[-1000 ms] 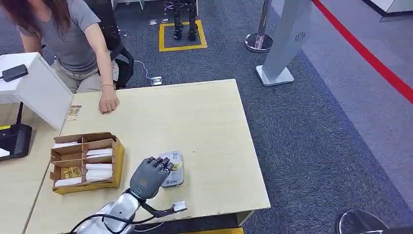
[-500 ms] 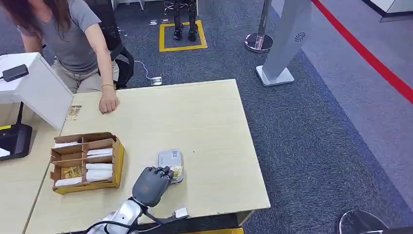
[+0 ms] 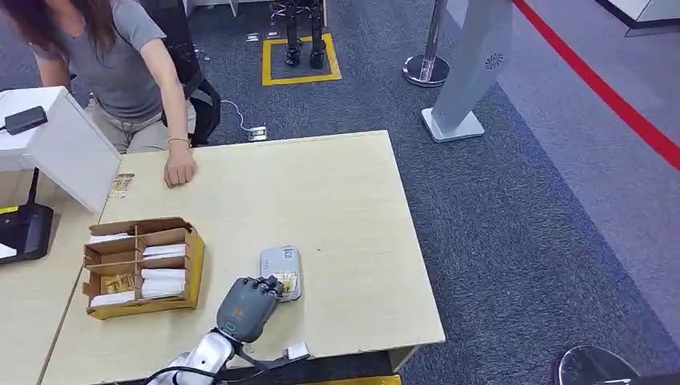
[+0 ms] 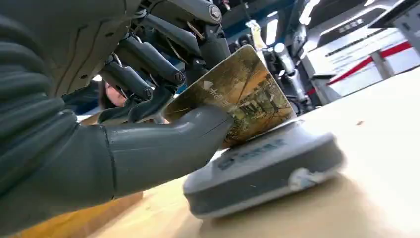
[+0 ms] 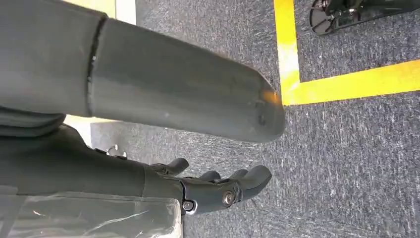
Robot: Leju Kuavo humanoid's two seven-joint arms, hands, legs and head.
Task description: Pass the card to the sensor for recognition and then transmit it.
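Observation:
My left hand (image 3: 247, 305) pinches a brown picture card (image 3: 287, 281) between thumb and fingers. The card lies tilted over the near end of the grey card sensor (image 3: 279, 263) on the table. In the left wrist view the card (image 4: 237, 96) sits between the thumb (image 4: 163, 144) and the fingers, its lower edge resting on the sensor (image 4: 262, 168). My right hand (image 5: 218, 191) hangs over dark carpet with its fingers apart and nothing in it.
A cardboard tray (image 3: 192, 265) with several white and brown cards stands left of the sensor. A person (image 3: 120, 64) sits at the far left corner, one hand (image 3: 178, 170) on the table (image 3: 353, 208). A white box (image 3: 64, 148) stands at the left.
My left hand moved down with the card, lowering it onto the sensor's near end. The person has not moved.

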